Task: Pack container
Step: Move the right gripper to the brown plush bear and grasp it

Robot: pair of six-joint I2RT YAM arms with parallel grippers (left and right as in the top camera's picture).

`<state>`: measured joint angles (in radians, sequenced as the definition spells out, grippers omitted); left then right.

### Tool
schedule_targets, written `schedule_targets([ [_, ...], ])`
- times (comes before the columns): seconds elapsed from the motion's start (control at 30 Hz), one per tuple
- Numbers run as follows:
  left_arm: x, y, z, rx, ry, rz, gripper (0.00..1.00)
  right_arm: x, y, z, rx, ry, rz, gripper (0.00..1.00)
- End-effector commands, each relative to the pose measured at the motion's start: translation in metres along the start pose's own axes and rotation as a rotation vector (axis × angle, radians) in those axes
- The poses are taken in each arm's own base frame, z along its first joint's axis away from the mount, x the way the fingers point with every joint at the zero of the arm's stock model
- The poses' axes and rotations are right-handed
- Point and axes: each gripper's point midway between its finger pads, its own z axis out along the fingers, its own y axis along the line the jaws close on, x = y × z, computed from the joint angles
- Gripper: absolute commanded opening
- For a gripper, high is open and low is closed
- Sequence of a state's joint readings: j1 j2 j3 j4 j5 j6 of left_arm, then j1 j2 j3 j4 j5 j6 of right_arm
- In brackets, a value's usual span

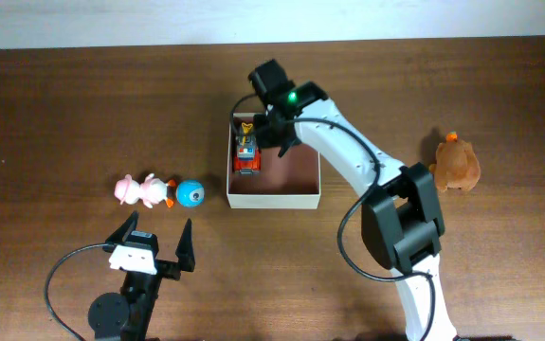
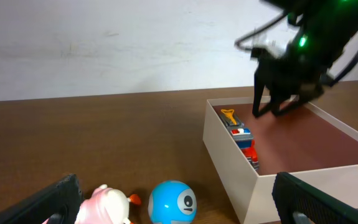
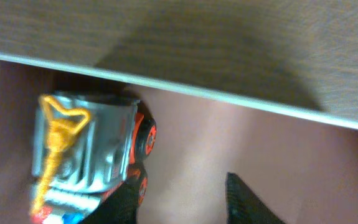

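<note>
The container [image 1: 277, 200] is a shallow white box with a pinkish-brown floor at the table's middle. A red and silver toy truck [image 1: 246, 152] with a yellow hook lies inside along its left wall. My right gripper [image 1: 274, 140] hangs over the container's back left part, open and empty. In the right wrist view its jaws [image 3: 185, 202] are spread over the floor [image 3: 247, 137], with the truck [image 3: 85, 149] just beside the left finger. My left gripper [image 1: 155, 244] is open and empty near the front edge, in front of a blue ball toy [image 1: 190, 193] and a pink toy [image 1: 137, 190].
A brown plush toy [image 1: 455, 163] lies at the right, beyond the right arm. In the left wrist view the blue ball [image 2: 172, 202] and pink toy [image 2: 107, 205] lie between my fingers' line of sight, with the container wall [image 2: 228, 149] to the right.
</note>
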<state>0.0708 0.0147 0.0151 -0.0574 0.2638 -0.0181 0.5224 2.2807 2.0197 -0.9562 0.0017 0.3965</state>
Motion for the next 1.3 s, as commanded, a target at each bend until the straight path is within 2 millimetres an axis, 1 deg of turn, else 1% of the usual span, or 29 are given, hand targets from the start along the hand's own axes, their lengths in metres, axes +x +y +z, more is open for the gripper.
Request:
schedule_targets([
  [0.0,0.002,0.000,0.000,-0.002,0.000,0.012,1.00,-0.030,0.000,-0.057,-0.016,-0.087,-0.049,0.45],
  [0.1,0.002,0.000,0.000,-0.002,0.000,0.012,0.99,-0.033,-0.012,-0.085,0.003,-0.071,-0.057,0.48],
  [0.17,0.002,0.000,0.000,-0.002,0.000,0.012,1.00,-0.034,-0.027,-0.101,0.022,-0.058,-0.037,0.50],
  [0.23,0.002,0.000,0.000,-0.002,0.000,0.012,1.00,-0.036,-0.047,-0.117,0.042,-0.048,-0.001,0.51],
  [0.27,0.002,0.000,0.000,-0.002,0.000,0.012,1.00,-0.037,-0.068,-0.131,0.060,-0.038,0.038,0.54],
  [0.3,0.002,0.000,0.000,-0.002,0.000,0.012,1.00,-0.037,-0.080,-0.139,0.070,-0.032,0.061,0.56],
  [0.4,0.002,0.000,0.000,-0.002,0.000,0.012,0.99,-0.034,-0.112,-0.157,0.099,-0.015,0.120,0.70],
  [0.5,0.002,0.000,0.000,-0.002,0.000,0.012,1.00,-0.029,-0.145,-0.171,0.129,0.005,0.179,0.92],
  [0.53,0.002,0.000,0.000,-0.002,0.000,0.012,1.00,-0.027,-0.154,-0.175,0.137,0.011,0.197,0.97],
  [0.57,0.002,0.000,0.000,-0.002,0.000,0.012,1.00,-0.022,-0.169,-0.179,0.151,0.028,0.225,0.99],
  [0.67,0.002,0.000,0.000,-0.002,0.000,0.012,1.00,-0.012,-0.194,-0.187,0.189,0.058,0.253,0.99],
  [0.73,0.002,0.000,0.000,-0.002,0.000,0.012,1.00,-0.012,-0.203,-0.193,0.188,0.049,0.257,0.99],
  [0.87,0.002,0.000,0.000,-0.002,0.000,0.012,1.00,-0.012,-0.215,-0.212,0.196,0.007,0.284,0.99],
  [0.9,0.002,0.000,0.000,-0.002,0.000,0.012,1.00,-0.011,-0.222,-0.222,0.205,-0.013,0.285,0.99],
  [1.0,0.002,0.000,0.000,-0.002,0.000,0.012,1.00,-0.006,-0.241,-0.233,0.234,-0.027,0.319,0.99],
  [1.03,0.002,0.000,0.000,-0.002,0.000,0.012,1.00,-0.005,-0.245,-0.233,0.238,-0.023,0.330,0.99],
  [1.07,0.002,0.000,0.000,-0.002,0.000,0.012,1.00,0.000,-0.256,-0.232,0.247,-0.004,0.341,0.99],
  [1.13,0.002,0.000,0.000,-0.002,0.000,0.012,1.00,0.008,-0.270,-0.227,0.264,0.030,0.350,0.99],
  [1.27,0.002,0.000,0.000,-0.002,0.000,0.012,1.00,0.032,-0.304,-0.212,0.355,0.126,0.398,0.99],
])
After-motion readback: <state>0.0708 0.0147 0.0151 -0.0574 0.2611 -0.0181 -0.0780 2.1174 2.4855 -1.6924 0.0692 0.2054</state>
